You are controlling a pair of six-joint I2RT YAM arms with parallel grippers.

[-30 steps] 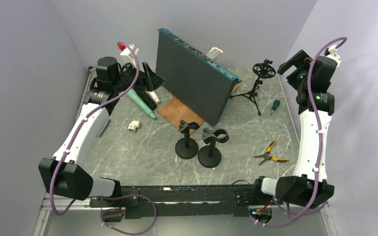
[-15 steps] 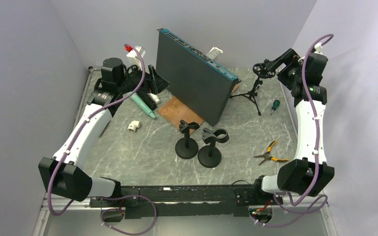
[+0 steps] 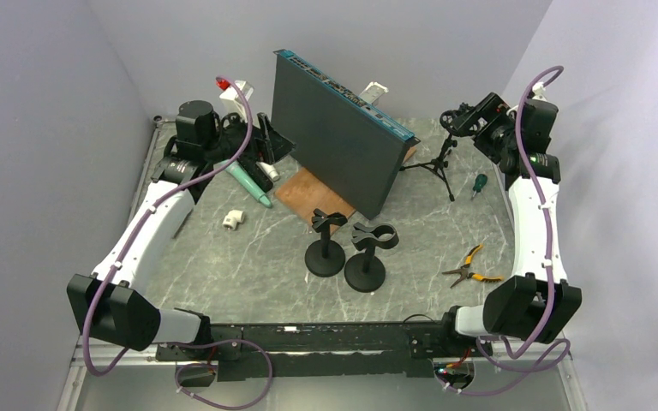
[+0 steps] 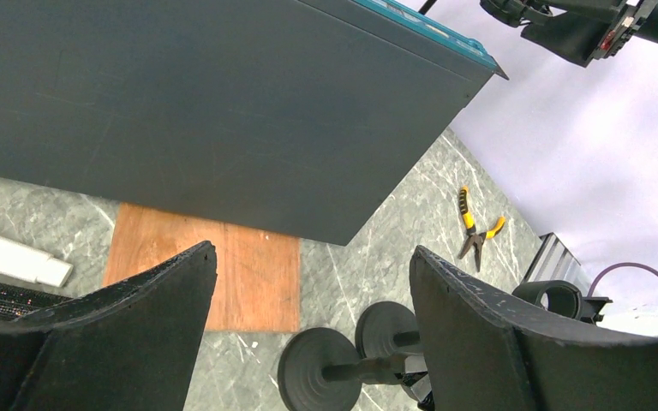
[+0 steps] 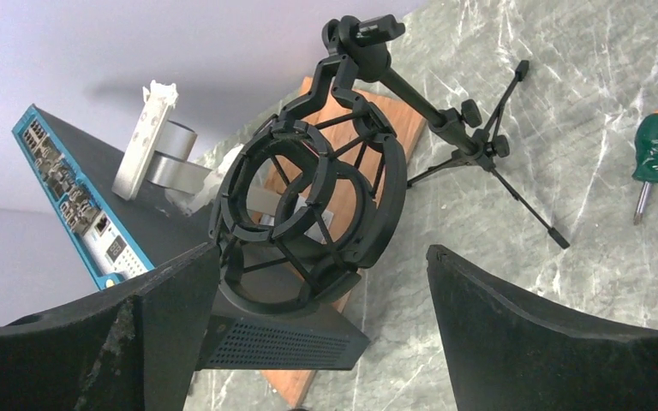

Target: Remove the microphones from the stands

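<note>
Right tool (image 5: 323,251) wide open, empty, near stand (image 5: 428,110)

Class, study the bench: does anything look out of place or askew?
The dark rack unit stands on its long edge instead of lying flat. The shock mount on the tripod stand is empty: no microphone sits in its ring.

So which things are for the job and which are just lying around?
For the job: shock mount on its tripod; right gripper, open near it.
Just lying about: pliers; screwdriver; two round-base stands; dark box.
</note>
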